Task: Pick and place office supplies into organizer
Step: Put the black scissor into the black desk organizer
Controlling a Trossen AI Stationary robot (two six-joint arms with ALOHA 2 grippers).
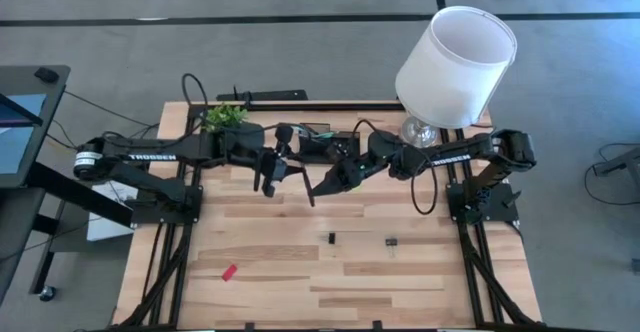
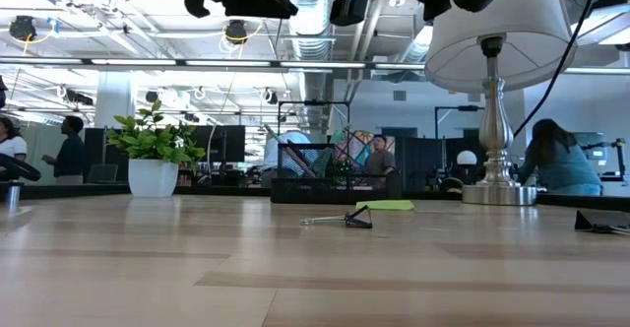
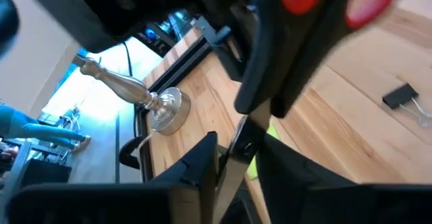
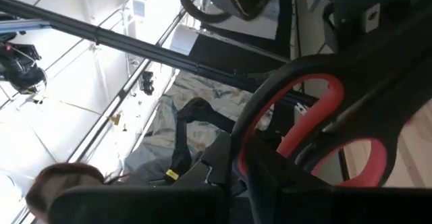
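Red-handled scissors (image 3: 253, 82) hang in the air over the table's middle, between my two arms. My right gripper (image 1: 337, 175) is shut on their handle end (image 4: 307, 119). My left gripper (image 1: 272, 172) faces it, and the blades (image 3: 231, 163) run down between its fingers (image 3: 199, 163), which stand close on either side with a narrow gap showing at one side. The black organizer (image 2: 310, 174) stands at the far side, partly under the arms. A lime-green sticky-note pad (image 2: 386, 206), two black clips (image 1: 331, 238) (image 1: 391, 241) and a red eraser (image 1: 229, 272) lie flat on the wood. My right gripper holds the scissors by their red-and-black handle loops (image 4: 317, 96), coming about level from the table's right. The loops fill its wrist view, so I cannot see how the fingers sit on them. The scissors are clear of the table, blades toward my left gripper. Whether my left gripper touches the blades cannot be told.
A white-shaded lamp (image 1: 455, 67) stands at the far right, its metal base (image 3: 165, 109) near my right arm. A small potted plant (image 2: 155, 160) stands at the far left. People are in the room beyond the table. Bare wood (image 1: 300, 292) spreads toward the near edge.
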